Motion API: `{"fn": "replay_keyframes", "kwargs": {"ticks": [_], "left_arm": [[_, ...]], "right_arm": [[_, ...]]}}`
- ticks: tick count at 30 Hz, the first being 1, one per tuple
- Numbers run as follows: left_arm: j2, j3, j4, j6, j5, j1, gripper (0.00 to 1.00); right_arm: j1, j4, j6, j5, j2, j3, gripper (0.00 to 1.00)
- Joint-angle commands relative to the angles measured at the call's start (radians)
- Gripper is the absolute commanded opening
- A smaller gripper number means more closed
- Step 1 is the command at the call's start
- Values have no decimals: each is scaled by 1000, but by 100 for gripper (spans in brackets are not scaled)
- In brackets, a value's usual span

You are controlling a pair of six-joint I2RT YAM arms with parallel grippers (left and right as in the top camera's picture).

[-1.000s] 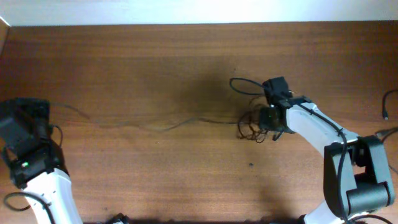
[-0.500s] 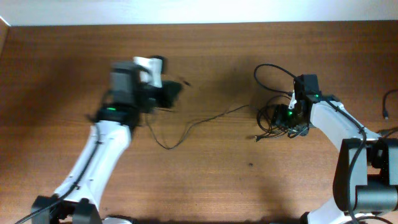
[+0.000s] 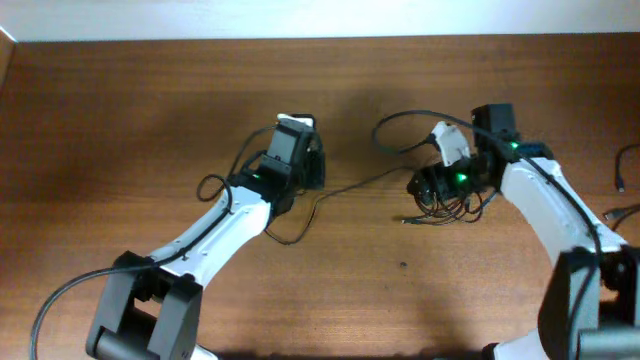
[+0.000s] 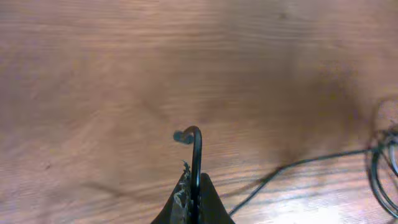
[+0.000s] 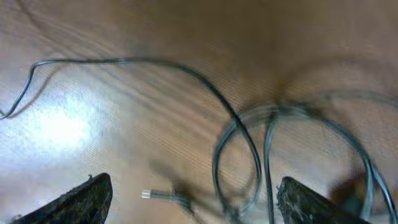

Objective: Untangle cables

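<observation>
left end effector (image 4: 191, 190): pinching one cord (image 3: 360, 183) | right end effector (image 5: 196, 200): spread wide above the clump (image 3: 445, 200) | cord lies sideways on the bench (image 3: 150, 100), from pinch rightward to clump; right arm nearer

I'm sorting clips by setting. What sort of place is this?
Probably a robotics lab or test bench rather than a home: a wooden table, a left arm and right arm reaching over it, and thin black cables tangled between them.
</observation>
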Motion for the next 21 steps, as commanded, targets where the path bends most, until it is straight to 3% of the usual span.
{"fn": "replay_keyframes", "kwargs": {"ticks": [1,3,4,6,7,9,11,13,14,15,16,18,21], "left_arm": [[4,9,-36,-117,-13,44,0],[4,9,-46,-117,5,44,0],[4,9,-46,-117,13,44,0],[4,9,-49,-117,13,44,0],[4,9,-50,-129,12,44,0],[4,9,-50,-166,12,44,0],[4,9,-51,-166,12,44,0],[4,9,-51,-166,12,44,0],[4,9,-51,-166,12,44,0],[4,9,-50,-166,12,44,0],[4,9,-51,-166,12,44,0],[4,9,-52,-166,12,44,0],[4,9,-57,-166,12,44,0]], "right_arm": [[26,100,-63,-45,72,-1,86],[51,161,-63,-32,130,-1,80],[56,180,-62,-35,161,-1,66],[56,178,6,-38,164,5,11],[56,153,66,-42,161,29,4],[56,-46,84,-56,124,212,4],[56,-156,109,161,93,397,4],[82,-153,166,423,79,444,4],[109,-143,142,511,79,444,4],[158,-191,-105,525,79,444,4],[184,-244,-185,552,79,444,4],[235,-357,-240,649,79,444,4],[238,-383,-249,709,79,444,4]]}}
